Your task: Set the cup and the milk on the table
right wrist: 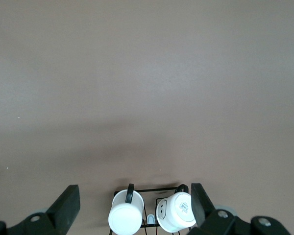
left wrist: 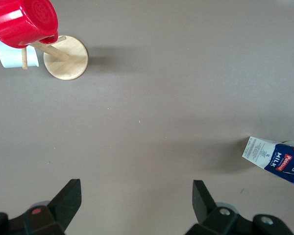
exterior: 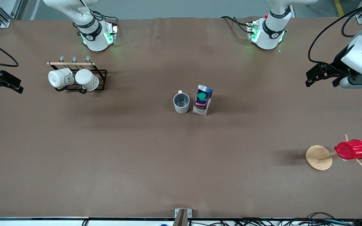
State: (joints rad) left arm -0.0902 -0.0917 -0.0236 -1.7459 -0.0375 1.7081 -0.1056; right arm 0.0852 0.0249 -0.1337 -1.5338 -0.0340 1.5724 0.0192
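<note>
Milk (exterior: pixel 202 100) upright beside cup (exterior: pixel 181 102) on table (exterior: pixel 137 150), both grippers' fingers wide, empty.

- table (exterior: pixel 137 150): plain matte brown
- cup (exterior: pixel 181 103): off-white, grey inside
- milk (exterior: pixel 202 100): dark blue and white, green cap, red label
- glossy cup (exterior: pixel 351 149): bright red

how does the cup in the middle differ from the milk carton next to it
The cup is round, off-white and open-topped with a grey inside; the milk is a boxy blue-and-white carton closed with a green cap. The milk stands slightly taller. Both stand upright on the table, side by side.
</note>
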